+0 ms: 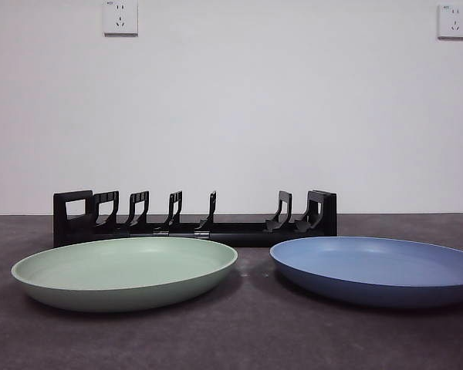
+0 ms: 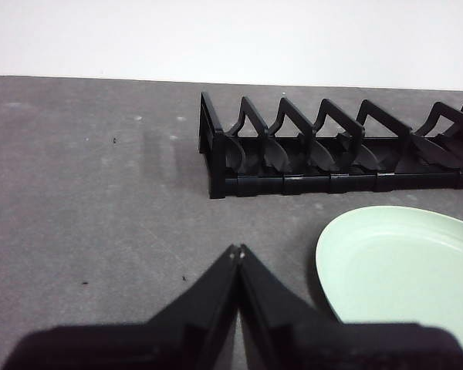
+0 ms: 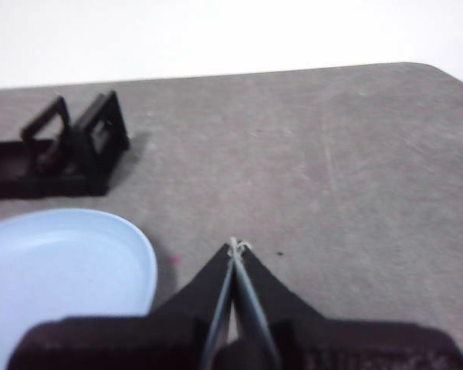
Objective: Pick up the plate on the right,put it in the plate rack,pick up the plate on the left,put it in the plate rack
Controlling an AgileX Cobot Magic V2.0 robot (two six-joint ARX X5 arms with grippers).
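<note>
A pale green plate [image 1: 123, 271] lies flat on the left of the table and a blue plate [image 1: 378, 270] lies flat on the right. Behind them stands the long black plate rack [image 1: 194, 220] with its slots bare. My left gripper [image 2: 238, 250] is shut with nothing in it, hanging over bare table beside the green plate [image 2: 401, 277] and short of the rack's end [image 2: 216, 158]. Shut on nothing as well, my right gripper [image 3: 235, 245] sits beside the blue plate [image 3: 62, 270]. Neither arm shows in the front view.
The grey table [image 1: 247, 339] runs back to a white wall carrying two sockets [image 1: 120, 17]. In the right wrist view the table's far corner [image 3: 440, 73] shows.
</note>
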